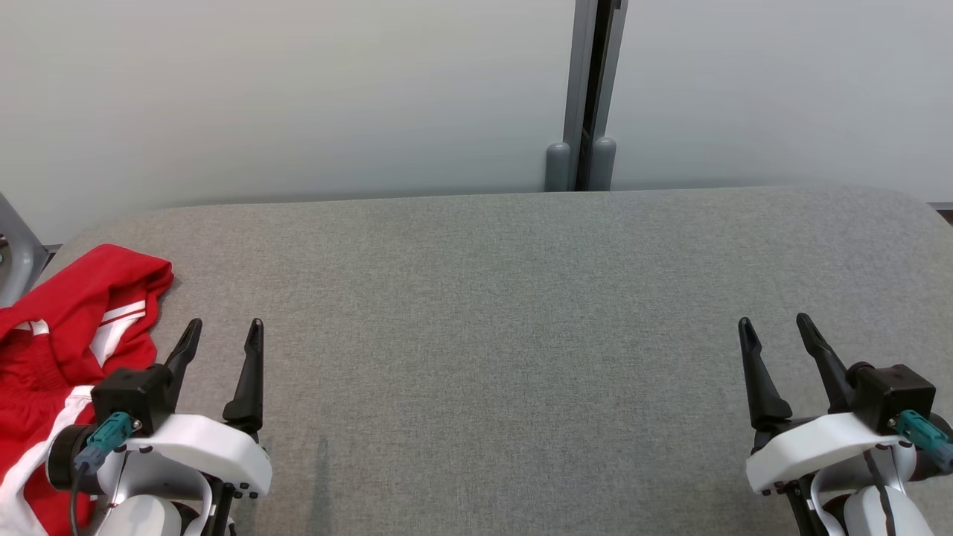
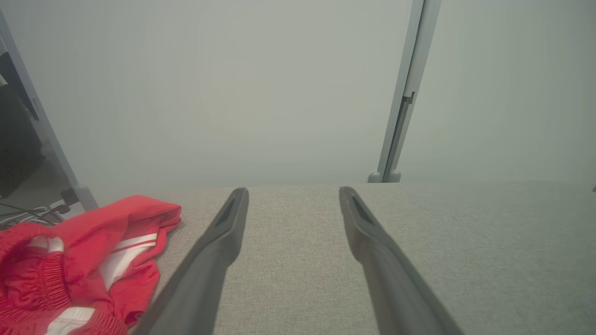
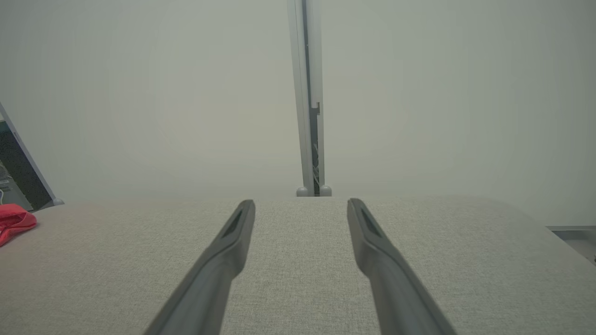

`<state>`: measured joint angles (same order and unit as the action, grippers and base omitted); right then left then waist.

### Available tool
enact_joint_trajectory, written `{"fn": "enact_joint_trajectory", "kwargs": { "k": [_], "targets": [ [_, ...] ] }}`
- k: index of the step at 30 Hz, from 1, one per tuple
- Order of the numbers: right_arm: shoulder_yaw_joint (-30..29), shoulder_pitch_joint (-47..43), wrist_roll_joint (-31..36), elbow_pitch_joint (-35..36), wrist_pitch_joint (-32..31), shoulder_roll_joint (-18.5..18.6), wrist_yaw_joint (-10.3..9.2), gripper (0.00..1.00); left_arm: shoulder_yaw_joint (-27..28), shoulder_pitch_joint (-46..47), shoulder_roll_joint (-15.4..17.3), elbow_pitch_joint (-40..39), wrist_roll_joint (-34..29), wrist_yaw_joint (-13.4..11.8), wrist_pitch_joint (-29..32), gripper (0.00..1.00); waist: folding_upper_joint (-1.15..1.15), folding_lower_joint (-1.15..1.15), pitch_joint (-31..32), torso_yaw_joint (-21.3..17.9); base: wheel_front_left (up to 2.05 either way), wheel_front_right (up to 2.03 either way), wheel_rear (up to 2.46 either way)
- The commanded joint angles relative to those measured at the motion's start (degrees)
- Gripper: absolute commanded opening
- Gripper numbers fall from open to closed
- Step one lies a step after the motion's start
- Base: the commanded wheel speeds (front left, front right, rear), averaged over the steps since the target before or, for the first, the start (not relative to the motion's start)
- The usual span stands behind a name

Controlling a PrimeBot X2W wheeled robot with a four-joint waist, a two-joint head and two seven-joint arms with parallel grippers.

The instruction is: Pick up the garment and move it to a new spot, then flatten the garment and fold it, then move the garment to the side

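Fingers (image 1: pixel 251 372) splayed and empty on both arms; the red garment (image 1: pixel 67 327) sits crumpled at the left edge of the grey table (image 1: pixel 484 335).

Your left gripper (image 1: pixel 223 324) hovers just beside the heap, and your right gripper (image 1: pixel 774 320) is well apart across the table. Swing the left one over the cloth, come down on a thick fold such as the ribbed waistband (image 2: pixel 37 279), and pinch through every layer before lifting. The cloth has white stripes (image 1: pixel 112 335); you can read no brand, label or lettering on it.

Grey fabric table (image 1: pixel 521 298) w/ red garment (image 1: pixel 67 327) at left edge.
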<state>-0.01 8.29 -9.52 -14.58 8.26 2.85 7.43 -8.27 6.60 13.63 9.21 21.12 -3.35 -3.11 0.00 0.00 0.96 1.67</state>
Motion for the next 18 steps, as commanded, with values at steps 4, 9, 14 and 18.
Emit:
{"fn": "enact_joint_trajectory", "kwargs": {
  "k": [4,9,14,18],
  "targets": [
    [0.3,-0.67,1.85,0.36,1.08,0.2,0.1,1.0,0.03,0.05,0.5,-0.22,-1.88,0.26,0.78,1.0,0.0,0.0,-0.08,-0.09,0.0,0.0,0.0],
    [0.66,-1.11,2.03,0.3,1.54,0.2,0.1,1.0,-0.03,0.11,0.85,-0.31,-3.24,0.13,1.04,1.0,0.0,0.0,-0.12,-0.09,0.0,0.0,0.0],
    [0.65,-1.26,1.07,-0.1,1.96,0.21,0.1,1.0,0.12,-0.21,0.86,-0.27,-2.9,-0.19,1.31,1.0,0.0,0.0,-0.16,-0.22,0.0,0.0,0.0],
    [0.43,-1.33,0.62,-0.33,1.94,0.21,0.1,1.0,0.29,-0.26,0.73,-0.44,-1.91,0.37,1.43,1.0,0.0,0.0,-0.22,-0.33,0.0,0.0,0.0]
  ]
}}
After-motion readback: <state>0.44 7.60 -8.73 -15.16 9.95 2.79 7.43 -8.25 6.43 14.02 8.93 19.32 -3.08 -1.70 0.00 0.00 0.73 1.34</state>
